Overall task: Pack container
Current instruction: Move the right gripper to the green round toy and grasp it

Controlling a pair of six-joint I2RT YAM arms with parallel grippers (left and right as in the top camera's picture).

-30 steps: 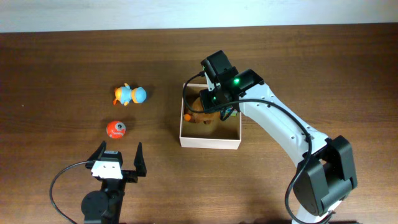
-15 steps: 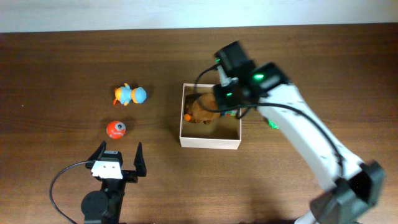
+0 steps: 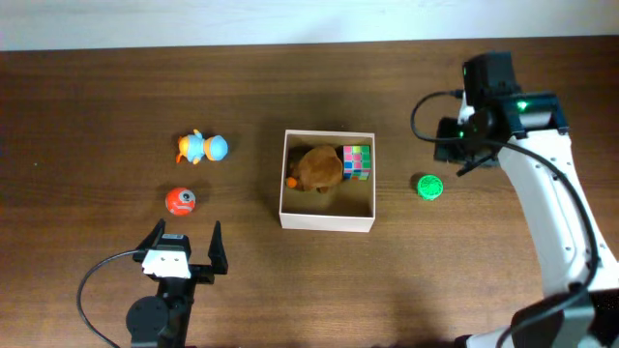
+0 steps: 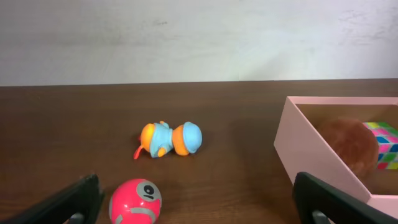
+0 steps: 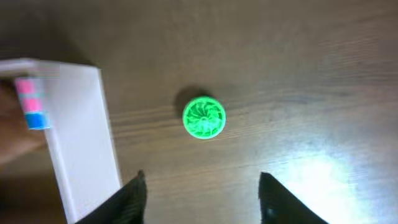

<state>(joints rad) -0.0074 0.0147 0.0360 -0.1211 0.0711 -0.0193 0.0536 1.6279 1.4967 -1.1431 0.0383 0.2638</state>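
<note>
The container (image 3: 327, 222) is a square white-walled box with a tan inside at the table's middle. It holds a brown plush toy (image 3: 315, 168) and a multicoloured cube (image 3: 357, 161). It also shows in the left wrist view (image 4: 298, 149) and the right wrist view (image 5: 81, 143). A green round toy (image 3: 429, 187) lies on the table right of the container, also in the right wrist view (image 5: 204, 116). My right gripper (image 5: 202, 199) is open and empty, above and right of the green toy. My left gripper (image 4: 199, 205) is open and empty near the front edge, in front of a red ball (image 4: 135, 201).
A blue and orange toy (image 3: 202, 147) lies left of the container, also in the left wrist view (image 4: 170, 139). The red ball (image 3: 181, 200) lies in front of it. A pale wall borders the far edge of the wooden table.
My right arm has lifted out of the container and swung right, past the green toy. The multicoloured cube now shows inside the container. The left arm has not moved.
</note>
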